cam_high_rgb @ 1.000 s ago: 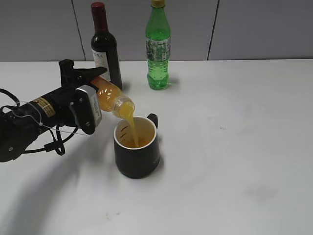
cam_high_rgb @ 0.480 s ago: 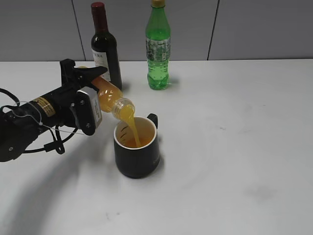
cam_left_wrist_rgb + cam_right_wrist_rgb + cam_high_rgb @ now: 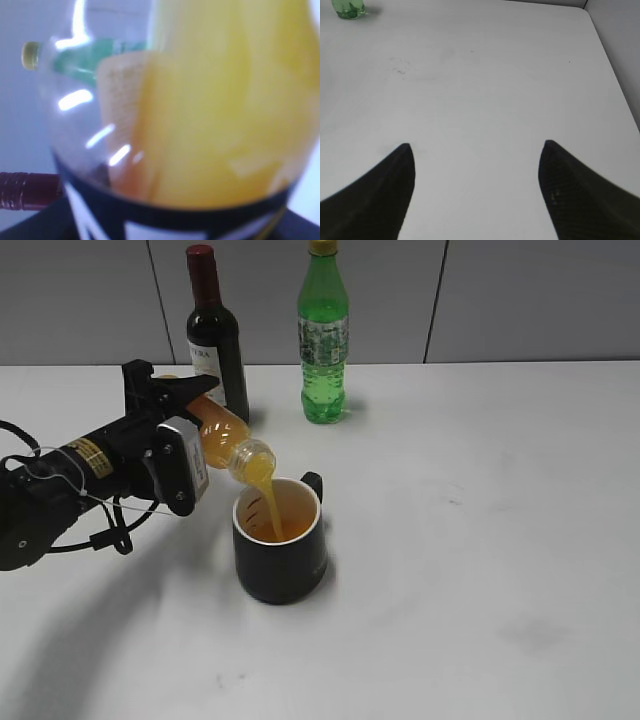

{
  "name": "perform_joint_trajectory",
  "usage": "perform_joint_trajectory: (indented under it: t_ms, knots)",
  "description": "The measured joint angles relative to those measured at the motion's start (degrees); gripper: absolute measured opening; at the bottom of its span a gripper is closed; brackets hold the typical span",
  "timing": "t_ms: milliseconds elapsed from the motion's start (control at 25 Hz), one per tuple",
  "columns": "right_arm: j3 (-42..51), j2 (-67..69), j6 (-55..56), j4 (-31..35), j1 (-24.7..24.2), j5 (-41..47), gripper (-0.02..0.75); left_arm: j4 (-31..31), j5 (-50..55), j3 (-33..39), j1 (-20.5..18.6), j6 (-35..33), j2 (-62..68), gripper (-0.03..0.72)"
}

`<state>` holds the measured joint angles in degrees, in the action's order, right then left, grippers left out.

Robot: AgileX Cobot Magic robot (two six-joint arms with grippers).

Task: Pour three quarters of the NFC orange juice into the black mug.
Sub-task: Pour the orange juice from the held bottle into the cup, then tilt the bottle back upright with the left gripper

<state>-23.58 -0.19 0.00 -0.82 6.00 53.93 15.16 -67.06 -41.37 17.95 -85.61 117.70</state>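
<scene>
Currently the left hand (image 3: 185,435) is clamped on the body of the NFC orange juice (image 3: 225,440), holding the bottle tipped neck-down so that its open mouth sits just above the near-left rim of the black mug (image 3: 280,540). This tilt places the neck lower than the base, which lets the liquid run out under gravity; a stream of orange juice (image 3: 262,485) falls from the mouth into the mug. The mug stands upright on the white surface (image 3: 480,540), handle turned away toward the rear, and its pale interior already holds a visible pool of juice. In the left wrist view the bottle (image 3: 200,110) fills the frame, with juice gathered toward the neck and a clear air pocket beside it, so a good share appears to remain. The right hand (image 3: 477,165) hangs spread apart over bare surface, holding nothing. A dark wine bottle (image 3: 215,340) and a green soda bottle (image 3: 323,340) stand upright behind, well apart from the pour.
</scene>
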Motion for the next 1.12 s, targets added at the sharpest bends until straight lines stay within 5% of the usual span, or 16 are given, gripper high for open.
perform_joint_trajectory:
  t_ms: [1120]
  knots:
    - [0.0,0.0,0.0,0.0,0.0,0.0,0.584,-0.2,-0.1,0.0,-0.4,-1.5,-1.3,0.465]
